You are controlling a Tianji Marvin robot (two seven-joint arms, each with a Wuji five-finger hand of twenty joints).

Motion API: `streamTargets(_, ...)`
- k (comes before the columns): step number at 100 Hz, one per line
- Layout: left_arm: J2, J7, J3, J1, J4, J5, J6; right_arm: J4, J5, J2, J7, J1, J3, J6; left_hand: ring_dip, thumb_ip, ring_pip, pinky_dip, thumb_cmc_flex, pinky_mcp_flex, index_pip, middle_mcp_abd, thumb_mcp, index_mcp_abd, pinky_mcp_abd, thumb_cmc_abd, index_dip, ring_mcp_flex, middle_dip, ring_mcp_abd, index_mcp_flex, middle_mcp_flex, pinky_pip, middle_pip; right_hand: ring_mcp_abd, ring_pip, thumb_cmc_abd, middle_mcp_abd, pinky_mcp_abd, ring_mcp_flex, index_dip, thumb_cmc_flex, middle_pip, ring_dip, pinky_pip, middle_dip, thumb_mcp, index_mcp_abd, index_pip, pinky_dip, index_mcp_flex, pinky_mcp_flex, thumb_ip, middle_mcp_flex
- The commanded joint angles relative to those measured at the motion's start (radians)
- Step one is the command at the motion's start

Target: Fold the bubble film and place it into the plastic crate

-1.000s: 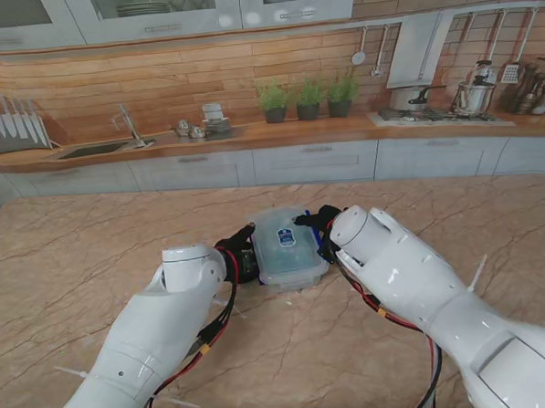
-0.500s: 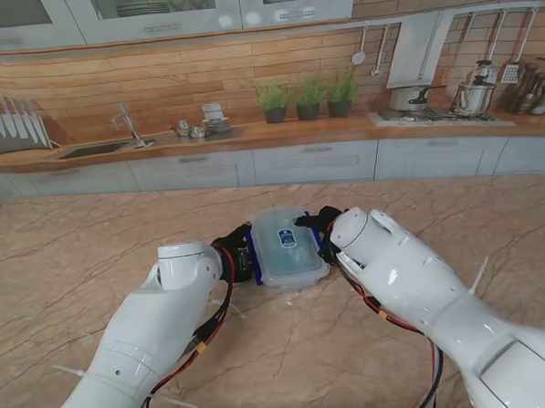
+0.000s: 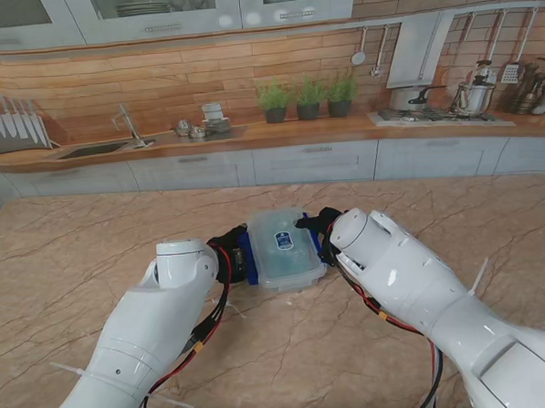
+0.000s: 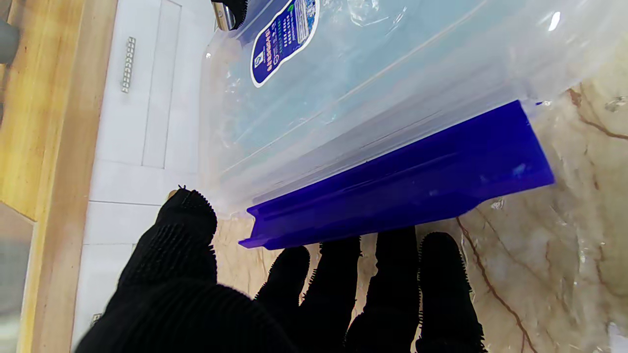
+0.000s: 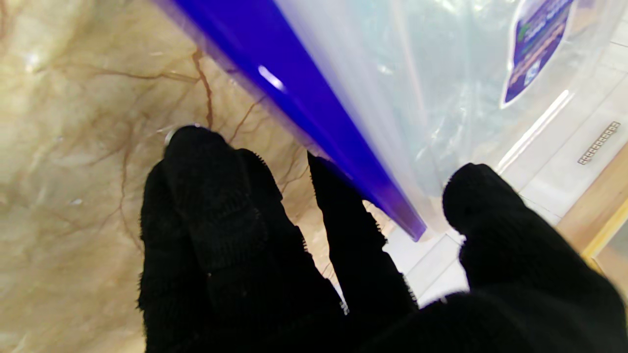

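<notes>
Translucent plastic forms the crate (image 3: 285, 250), a lidded rectangular box with rounded corners, a blue label (image 3: 284, 241) on its lid and blue latch bars along its two long sides; it lies on the marble table (image 3: 65, 260), between the two hands. On the left, the left arm (image 3: 143, 343) reaches forward from the near corner. The left hand (image 3: 228, 258), in a black ribbed knit glove, lies just beside the crate's left side. In the left wrist view its fingers (image 4: 338, 289) are spread under the left latch (image 4: 402, 181), their tips at or just short of its edge, with the thumb (image 4: 186, 220) at the crate's corner; they clamp nothing. On the right, the right hand (image 3: 317, 224) sits at the far right corner, largely hidden behind its white arm (image 3: 414, 288). In the right wrist view the fingers (image 5: 353, 230) reach under the right latch (image 5: 304, 108) and the thumb (image 5: 481, 211) lies against the clear wall; whether they grip it cannot be told. Thin clear film (image 4: 584, 215), possibly the bubble film, lies flat and glossy on the table beside the crate.
</notes>
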Motion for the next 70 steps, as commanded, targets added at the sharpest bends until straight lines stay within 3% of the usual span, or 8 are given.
streamTargets(1,-0.008,0.000,-0.004,-0.001,-0.002,0.001,-0.003,-0.007,0.000,-0.004,0.004,0.000,-0.002,0.003,-0.016,0.031,0.004,0.000,0.026,0.012,0.058,-0.031,0.011,-0.010,0.005,-0.051,0.019,0.028,0.036,-0.002,-0.022,0.042,0.026,0.064,0.029,0.004,0.037,-0.008,-0.004,-0.018,0.011,-0.013,0.008,0.016,0.020,0.014,-0.025,-0.038,0.005,0.027,0.015,-0.005,0.042,-0.008)
streamTargets(5,-0.008,-0.001,-0.004,-0.002,-0.001,0.004,-0.002,-0.002,0.001,-0.005,0.006,0.003,-0.004,0.002,-0.018,0.030,0.006,0.000,0.024,0.014,0.070,-0.034,0.014,-0.012,0.006,-0.052,0.024,0.031,0.042,-0.002,-0.023,0.048,0.030,0.071,0.029,0.004,0.036,-0.008,-0.005,-0.018,0.011,-0.013,0.008,0.016,0.020,0.015,-0.025,-0.038,0.005,0.027,0.015,-0.005,0.042,-0.007)
streamTargets(13,-0.008,-0.005,-0.005,-0.005,0.002,0.028,0.011,0.014,0.005,-0.009,0.009,0.012,-0.011,-0.004,-0.018,0.029,0.017,0.007,0.027,0.030,0.115,-0.028,0.019,-0.012,0.019,-0.060,0.042,0.055,0.059,0.013,0.044,0.093,0.050,0.098,0.029,0.004,0.038,-0.009,-0.005,-0.018,0.011,-0.014,0.009,0.016,0.019,0.015,-0.026,-0.038,0.005,0.027,0.015,-0.005,0.042,-0.007)
streamTargets(29,0.013,-0.096,0.028,-0.020,0.010,0.178,0.052,0.032,0.009,-0.014,0.015,0.024,-0.020,-0.013,-0.040,0.009,0.031,0.035,0.005,0.075,0.262,-0.014,0.010,-0.015,0.070,-0.066,0.132,0.121,0.058,0.049,0.202,0.184,0.090,0.099,0.029,0.004,0.037,-0.009,-0.005,-0.018,0.012,-0.013,0.008,0.016,0.019,0.015,-0.027,-0.037,0.004,0.028,0.015,-0.006,0.043,-0.008)
streamTargets(39,0.033,-0.156,0.056,-0.034,0.019,0.239,0.053,0.038,0.011,-0.016,0.020,0.030,-0.025,-0.019,-0.063,0.007,0.008,0.035,0.000,0.071,0.282,-0.007,-0.005,-0.021,0.071,-0.049,0.157,0.113,0.028,0.054,0.213,0.183,0.082,0.054,0.029,0.003,0.037,-0.007,-0.006,-0.019,0.012,-0.012,0.008,0.016,0.018,0.014,-0.027,-0.034,0.005,0.029,0.017,-0.006,0.043,-0.007)
streamTargets(70,0.043,-0.188,0.082,-0.051,0.029,0.247,0.022,0.014,0.032,-0.013,0.036,0.028,-0.023,-0.029,-0.072,0.010,0.034,0.057,0.018,0.104,0.364,0.013,-0.009,-0.012,0.100,-0.045,0.222,0.170,0.005,0.086,0.281,0.258,0.117,0.058,0.036,-0.001,0.037,-0.003,-0.006,-0.017,0.015,-0.009,0.006,0.015,0.014,0.013,-0.028,-0.029,0.012,0.029,0.033,-0.009,0.043,0.001)
